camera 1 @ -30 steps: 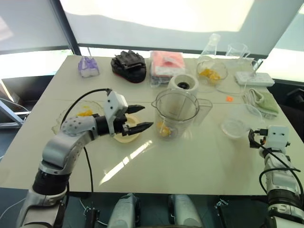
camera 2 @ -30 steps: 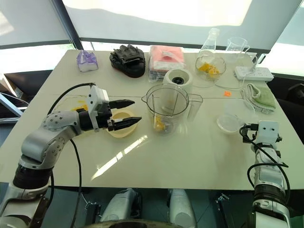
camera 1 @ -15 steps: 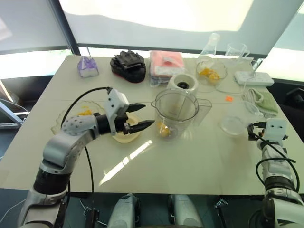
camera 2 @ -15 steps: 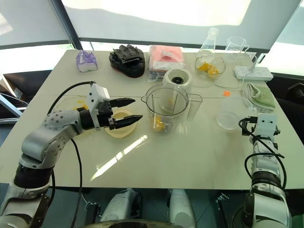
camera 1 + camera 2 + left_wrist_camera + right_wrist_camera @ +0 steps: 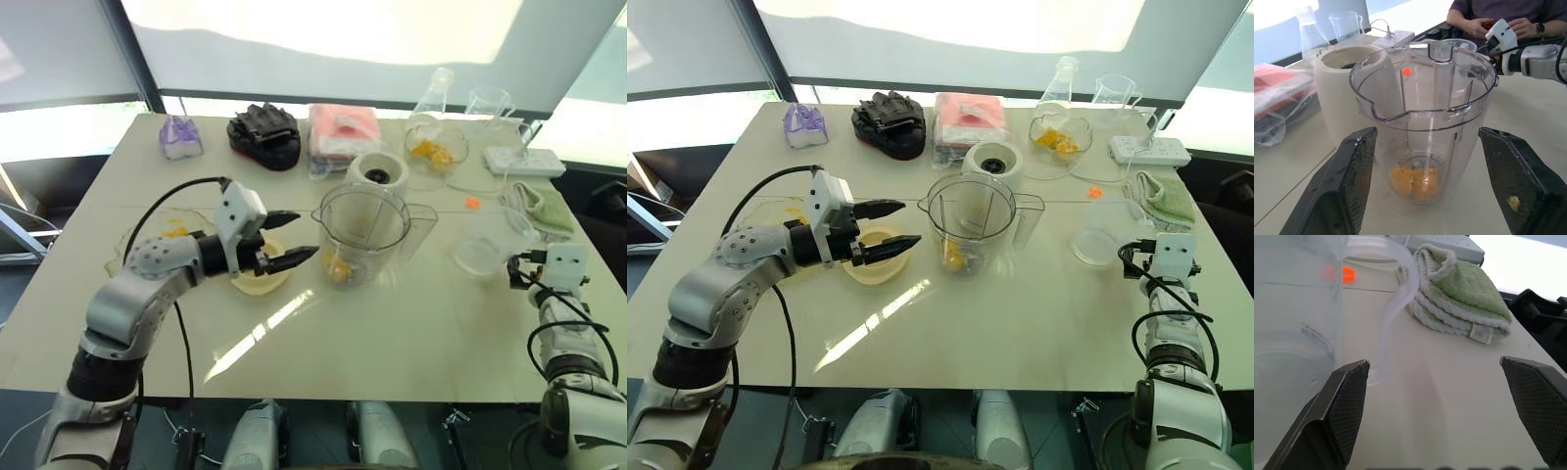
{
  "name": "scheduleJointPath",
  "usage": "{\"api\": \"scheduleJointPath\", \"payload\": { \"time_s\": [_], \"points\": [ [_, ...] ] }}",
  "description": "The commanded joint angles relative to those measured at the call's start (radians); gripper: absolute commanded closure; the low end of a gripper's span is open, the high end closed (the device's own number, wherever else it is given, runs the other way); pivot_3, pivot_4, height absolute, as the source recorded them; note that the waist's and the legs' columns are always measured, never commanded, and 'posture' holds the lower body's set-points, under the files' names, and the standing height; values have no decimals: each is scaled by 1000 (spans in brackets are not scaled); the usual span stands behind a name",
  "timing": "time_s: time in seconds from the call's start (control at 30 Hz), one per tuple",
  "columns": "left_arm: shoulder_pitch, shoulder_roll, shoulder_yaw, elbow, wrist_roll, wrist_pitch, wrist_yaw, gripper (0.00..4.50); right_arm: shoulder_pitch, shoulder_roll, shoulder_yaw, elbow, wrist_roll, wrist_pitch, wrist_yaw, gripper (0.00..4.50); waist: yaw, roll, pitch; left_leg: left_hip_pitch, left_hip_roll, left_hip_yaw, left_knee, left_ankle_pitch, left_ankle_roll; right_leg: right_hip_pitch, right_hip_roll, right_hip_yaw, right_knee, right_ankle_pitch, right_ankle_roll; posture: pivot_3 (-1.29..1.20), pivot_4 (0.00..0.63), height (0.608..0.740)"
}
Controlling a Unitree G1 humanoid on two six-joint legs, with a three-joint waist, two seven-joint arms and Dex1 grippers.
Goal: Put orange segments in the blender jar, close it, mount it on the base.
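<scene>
The clear blender jar (image 5: 364, 233) stands upright and uncovered at the table's middle, with a few orange segments (image 5: 1413, 180) at its bottom. Just behind it is the cream base (image 5: 378, 173), its dark socket facing up. My left gripper (image 5: 290, 238) is open and level, pointing at the jar's left side from a short gap, above a flat cream lid (image 5: 259, 277). More orange segments lie on a clear plate (image 5: 147, 238) at the left and in a glass bowl (image 5: 436, 152) at the back. My right gripper (image 5: 1435, 367) is open and empty beside a small clear beaker (image 5: 484, 253).
A folded green towel (image 5: 538, 207) and a white power strip (image 5: 524, 162) lie at the right rear. A flask (image 5: 437, 90), another beaker (image 5: 490, 102), a pink packet (image 5: 343, 132), black gloves (image 5: 266, 135) and a purple-and-clear object (image 5: 181, 137) line the back. A person (image 5: 1498, 14) sits beyond the table.
My right arm has re-bent and its gripper has edged slightly toward the small clear beaker. The left gripper and the jar have stayed still.
</scene>
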Motion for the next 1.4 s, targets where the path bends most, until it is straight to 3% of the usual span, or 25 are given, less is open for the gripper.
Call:
{"api": "scheduleJointPath", "payload": {
  "time_s": [0.03,0.57,1.0,1.4],
  "points": [
    [-4,2,6,-29,-5,-9,4,1063,29,18,-4,-92,28,-14,12,0,-1,0,0,0,0,0,0,0,0,0,0,0,0,0,0,0,150,740],
    [-5,-16,-23,9,16,-45,-9,1063,95,84,42,-308,35,75,25,0,-1,0,0,0,0,0,-1,0,0,-1,0,0,0,0,0,0,150,740],
    [0,-22,-21,20,29,-57,-14,1063,174,99,4,-406,51,130,-43,0,4,0,0,0,0,0,-2,0,0,-2,-1,0,0,0,0,0,150,740],
    [-2,-4,-26,15,29,-38,-54,1063,116,83,-10,-358,49,114,-66,0,1,1,0,0,0,1,-2,0,0,-3,0,1,0,0,0,0,150,740]
  ]
}}
